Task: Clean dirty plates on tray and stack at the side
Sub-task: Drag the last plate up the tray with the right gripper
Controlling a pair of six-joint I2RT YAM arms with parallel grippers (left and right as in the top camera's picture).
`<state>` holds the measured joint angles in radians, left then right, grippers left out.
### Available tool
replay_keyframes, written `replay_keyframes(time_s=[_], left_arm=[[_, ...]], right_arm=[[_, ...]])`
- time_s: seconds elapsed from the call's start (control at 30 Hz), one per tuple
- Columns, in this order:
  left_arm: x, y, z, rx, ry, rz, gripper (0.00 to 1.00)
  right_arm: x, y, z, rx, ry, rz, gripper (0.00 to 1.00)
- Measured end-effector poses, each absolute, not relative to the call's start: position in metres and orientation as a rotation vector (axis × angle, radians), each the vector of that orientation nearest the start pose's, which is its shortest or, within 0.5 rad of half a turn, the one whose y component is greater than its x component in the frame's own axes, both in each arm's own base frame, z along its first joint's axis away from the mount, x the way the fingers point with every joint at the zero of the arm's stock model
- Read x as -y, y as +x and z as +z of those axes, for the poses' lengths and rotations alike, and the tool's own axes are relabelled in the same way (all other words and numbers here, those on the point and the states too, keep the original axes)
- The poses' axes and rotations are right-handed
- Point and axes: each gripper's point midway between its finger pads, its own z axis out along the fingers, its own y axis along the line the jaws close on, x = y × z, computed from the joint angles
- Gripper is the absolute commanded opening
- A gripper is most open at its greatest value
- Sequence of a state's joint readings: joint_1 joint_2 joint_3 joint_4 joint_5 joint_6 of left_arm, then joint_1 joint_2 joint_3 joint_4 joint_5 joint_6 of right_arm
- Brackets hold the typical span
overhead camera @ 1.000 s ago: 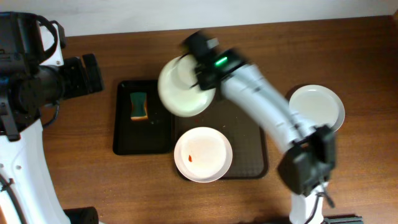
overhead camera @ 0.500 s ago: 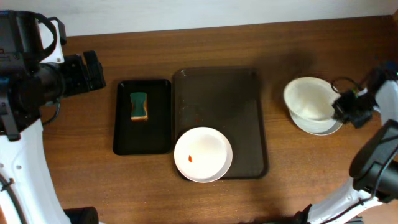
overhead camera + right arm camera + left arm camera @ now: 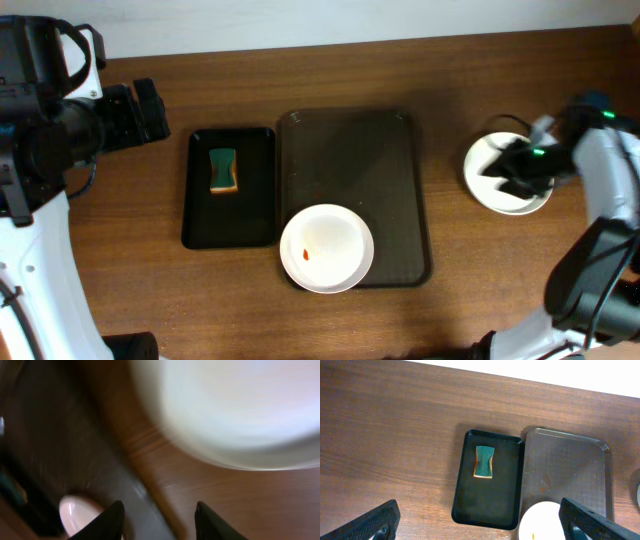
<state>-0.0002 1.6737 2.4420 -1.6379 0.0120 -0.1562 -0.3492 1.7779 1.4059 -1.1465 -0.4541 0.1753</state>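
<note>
The dark brown tray (image 3: 350, 170) lies mid-table. One white plate (image 3: 327, 248) with a small orange-red spot sits on its front part. Two more plates are stacked on the table at the right (image 3: 510, 200). My right gripper (image 3: 500, 166) hovers over that stack, open and empty. In the blurred right wrist view the stack (image 3: 235, 410) fills the top, and the open fingers (image 3: 160, 522) frame the tray's edge and bare table, with the spotted plate (image 3: 80, 510) off to the left. My left gripper (image 3: 150, 112) is open at the far left, high over the table (image 3: 480, 530), and it sees the tray (image 3: 565, 470) and plate (image 3: 542, 522).
A smaller black tray (image 3: 205, 225) left of the brown one holds a green and orange sponge (image 3: 223, 170), which also shows in the left wrist view (image 3: 484, 461). Small orange crumbs lie on the brown tray's left part. Bare wooden table surrounds the trays.
My right arm swung a plate from above the tray's back left over to the right, set it on the plate there, and now hovers open above the stack. The left arm stayed still.
</note>
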Motion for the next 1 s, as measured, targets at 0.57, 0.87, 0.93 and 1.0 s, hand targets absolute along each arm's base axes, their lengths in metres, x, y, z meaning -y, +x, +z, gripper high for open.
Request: replay_keyframes(time_s=[0.57, 0.87, 0.93, 1.0], left_arm=[[0.002, 0.341, 0.403, -2.429, -0.184, -0.085, 1.00], [0.002, 0.341, 0.402, -2.431, -0.184, -0.085, 1.00], [0.004, 0.342, 0.401, -2.436, -0.181, -0.094, 1.00], [0.005, 0.345, 0.397, -2.451, -0.178, -0.107, 1.00]], right_arm=[[-0.150, 0.256, 0.013, -3.137, -0.497, 0.339, 0.04], [-0.074, 0.385, 0.038, -2.764, 0.013, 0.302, 0.04], [-0.073, 0.393, 0.042, -2.729, 0.019, 0.304, 0.04], [-0.079, 0.389, 0.041, -2.747, 0.014, 0.324, 0.22]])
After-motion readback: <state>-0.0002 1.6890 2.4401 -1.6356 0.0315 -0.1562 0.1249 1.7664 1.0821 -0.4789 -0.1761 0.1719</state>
